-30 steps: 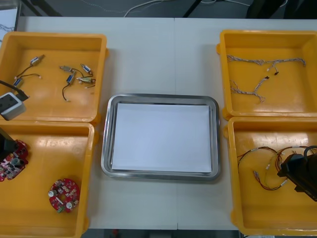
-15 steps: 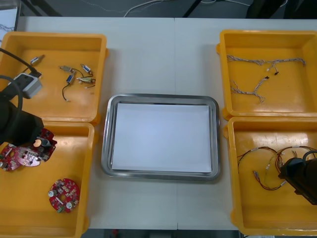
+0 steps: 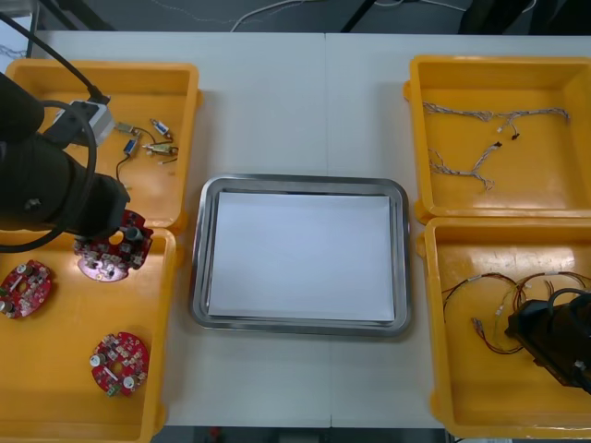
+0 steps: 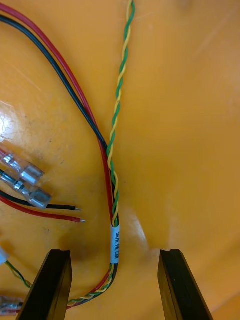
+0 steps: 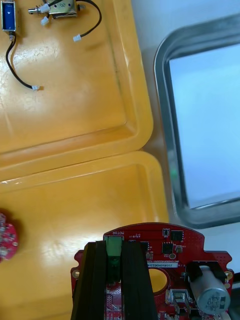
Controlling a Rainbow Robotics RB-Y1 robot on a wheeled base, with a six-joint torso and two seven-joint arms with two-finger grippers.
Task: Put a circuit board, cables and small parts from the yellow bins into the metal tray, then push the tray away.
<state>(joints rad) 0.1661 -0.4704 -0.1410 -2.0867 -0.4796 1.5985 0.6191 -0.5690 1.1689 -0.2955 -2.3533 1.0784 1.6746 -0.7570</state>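
Note:
My left gripper [image 3: 118, 242] is shut on a round red circuit board [image 3: 103, 263], held above the near left yellow bin [image 3: 55, 397] close to its right wall. In the left wrist view the fingers [image 5: 95, 280] clamp a green connector on that board [image 5: 175, 247], with the metal tray [image 5: 162, 55] beyond. The tray [image 3: 300, 181] lies mid-table, white inside. My right gripper [image 3: 547, 340] sits low in the near right bin [image 3: 480, 406]. It stands open [image 4: 115, 280] around a bundle of red, black and green-yellow cables [image 4: 114, 200].
Two more red boards [image 3: 25, 287] [image 3: 118, 363] lie in the near left bin. Small metal parts [image 3: 148, 138] lie in the far left bin. Twisted blue and white cables [image 3: 480, 115] lie in the far right bin. Red and yellow cables [image 3: 485, 314] lie left of my right gripper.
My left gripper has carried the circuit board rightward, from the bin's left side to its right wall near the tray. The right gripper has barely moved.

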